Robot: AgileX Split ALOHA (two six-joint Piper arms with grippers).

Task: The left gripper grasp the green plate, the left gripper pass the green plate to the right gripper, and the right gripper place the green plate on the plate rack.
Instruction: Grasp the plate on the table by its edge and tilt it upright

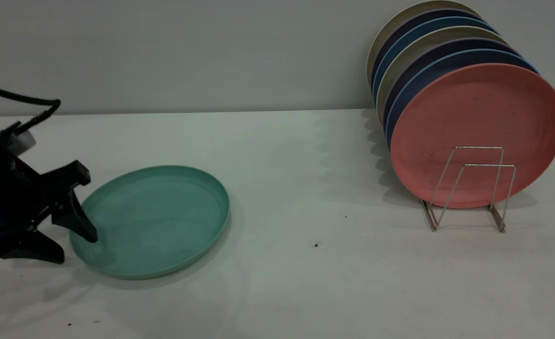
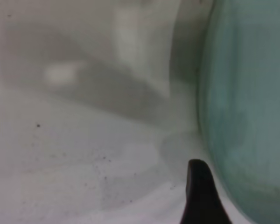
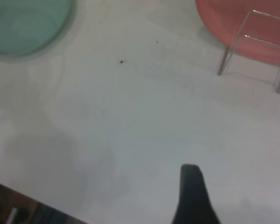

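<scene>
Your left gripper (image 1: 72,238) is sitting at the near-left rim of the green plate (image 1: 157,219), jaws apart, one finger over the rim and the other outside on the table (image 1: 305,282). The plate is lying flat, well apart from the plate rack (image 1: 470,188) holding a pink plate (image 1: 475,117). Your right gripper (image 3: 192,196) is hovering above the table; its jaws are open.

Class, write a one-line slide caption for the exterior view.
Left gripper open astride the green plate's rim; plate rack holds upright plates at right.
</scene>
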